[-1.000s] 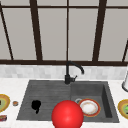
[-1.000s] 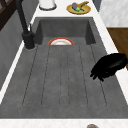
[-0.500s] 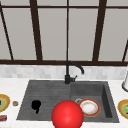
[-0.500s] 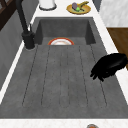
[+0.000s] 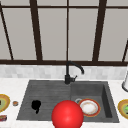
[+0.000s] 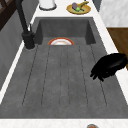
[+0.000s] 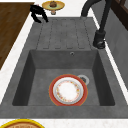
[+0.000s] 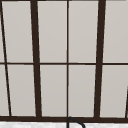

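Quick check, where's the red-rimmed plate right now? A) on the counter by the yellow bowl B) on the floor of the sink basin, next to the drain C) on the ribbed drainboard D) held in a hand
B: the red-rimmed plate lies flat on the basin floor beside the drain; the left hand hovers over the drainboard, holding nothing.

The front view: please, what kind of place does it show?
Most likely a kitchen, at the sink. A dark sink with a ribbed draining board has a black faucet behind it, a red-rimmed plate lies in the basin, and a dark-framed window rises above the counter.
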`<state>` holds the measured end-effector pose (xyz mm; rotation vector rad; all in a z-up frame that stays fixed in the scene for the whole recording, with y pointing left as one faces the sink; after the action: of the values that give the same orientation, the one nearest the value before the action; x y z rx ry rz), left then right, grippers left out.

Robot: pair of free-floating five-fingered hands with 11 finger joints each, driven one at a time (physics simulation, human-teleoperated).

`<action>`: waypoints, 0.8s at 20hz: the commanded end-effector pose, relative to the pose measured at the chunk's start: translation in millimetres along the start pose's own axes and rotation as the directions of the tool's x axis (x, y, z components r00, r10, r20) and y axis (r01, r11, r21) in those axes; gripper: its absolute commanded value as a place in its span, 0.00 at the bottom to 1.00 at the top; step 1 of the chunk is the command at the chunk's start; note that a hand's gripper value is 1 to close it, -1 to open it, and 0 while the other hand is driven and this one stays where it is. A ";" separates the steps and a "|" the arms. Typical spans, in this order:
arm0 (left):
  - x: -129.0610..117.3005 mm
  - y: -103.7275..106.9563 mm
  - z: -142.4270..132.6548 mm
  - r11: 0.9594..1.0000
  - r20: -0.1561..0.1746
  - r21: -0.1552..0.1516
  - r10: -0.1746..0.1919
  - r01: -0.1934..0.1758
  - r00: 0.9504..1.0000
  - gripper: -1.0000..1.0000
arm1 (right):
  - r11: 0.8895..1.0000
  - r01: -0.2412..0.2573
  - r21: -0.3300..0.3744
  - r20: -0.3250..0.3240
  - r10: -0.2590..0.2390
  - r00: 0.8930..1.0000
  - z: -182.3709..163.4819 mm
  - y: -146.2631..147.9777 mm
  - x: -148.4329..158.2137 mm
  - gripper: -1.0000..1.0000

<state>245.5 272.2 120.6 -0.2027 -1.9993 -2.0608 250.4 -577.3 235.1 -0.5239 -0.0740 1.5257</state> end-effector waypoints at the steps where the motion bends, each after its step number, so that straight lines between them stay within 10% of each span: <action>1: 0.0 0.0 0.0 1.000 0.000 0.000 0.000 0.000 1.000 0.50 | 0.993 0.119 0.023 0.071 -0.120 0.990 -4.7 -1.2 2.2 0.00; 11: 0.0 0.0 0.0 1.000 0.000 0.000 0.000 0.000 1.000 0.50 | 0.993 0.114 0.020 0.246 -0.116 0.962 -7.6 1.1 -3.4 0.00; 13: 0.0 0.0 0.0 1.000 0.000 0.000 0.000 0.000 1.000 0.50 | 0.998 0.069 0.016 0.178 -0.070 0.982 -6.0 -0.5 4.8 0.00; 16: 0.0 0.0 0.0 1.000 0.000 0.000 0.000 0.000 1.000 0.50 | 0.997 0.074 0.017 0.193 -0.076 0.978 -7.8 -0.2 -1.1 0.00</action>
<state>245.5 272.2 120.6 -0.2027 -1.9993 -2.0608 253.5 -576.5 228.5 -0.3647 -0.2303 1.4994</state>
